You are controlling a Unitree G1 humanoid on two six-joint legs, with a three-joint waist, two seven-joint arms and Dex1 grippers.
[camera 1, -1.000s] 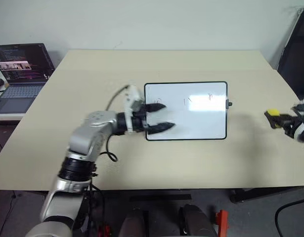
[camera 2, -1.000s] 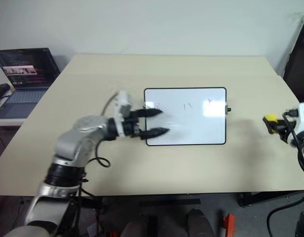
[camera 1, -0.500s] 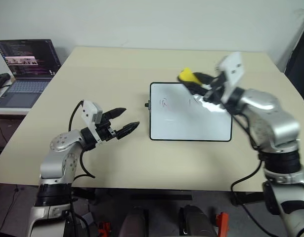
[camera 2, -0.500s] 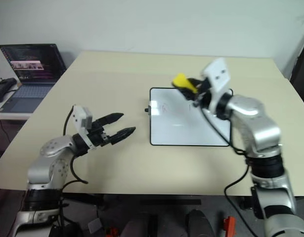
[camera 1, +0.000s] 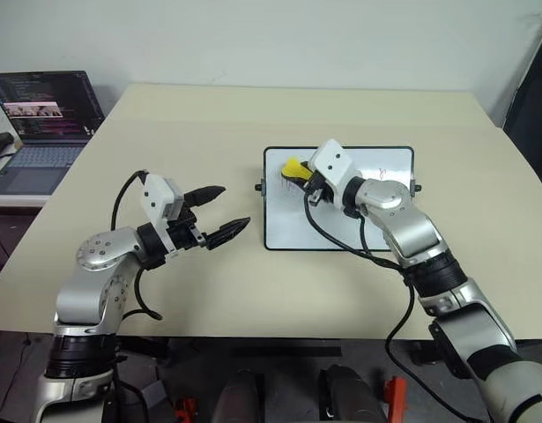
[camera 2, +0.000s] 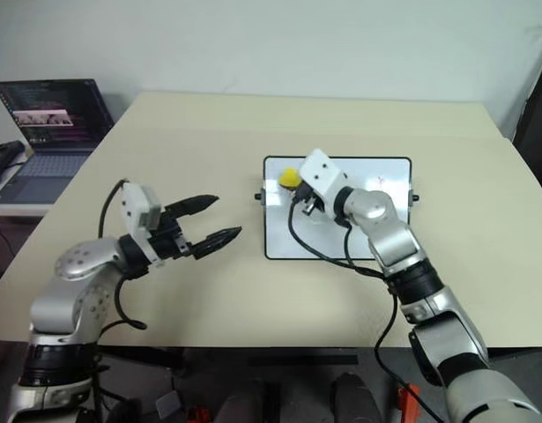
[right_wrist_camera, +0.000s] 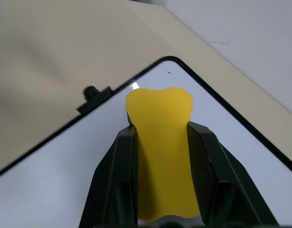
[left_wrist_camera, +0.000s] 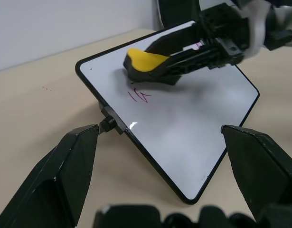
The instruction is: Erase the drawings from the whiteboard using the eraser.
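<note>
Right fingers (camera 1: 297, 173) clamping eraser (camera 1: 293, 166) over whiteboard (camera 1: 376, 233), left fingers (camera 1: 225, 211) spread wide.

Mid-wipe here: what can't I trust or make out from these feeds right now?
- Whether the eraser actually touches the whiteboard: left wrist view, the right end effector and its fingers cover the underside.
- Drawings under the right arm: head views, arm covers the board's middle.
- Red drawing: too small to read its shape in the head views.
- Laptop screen: cut off by the left edge, text too small.
</note>
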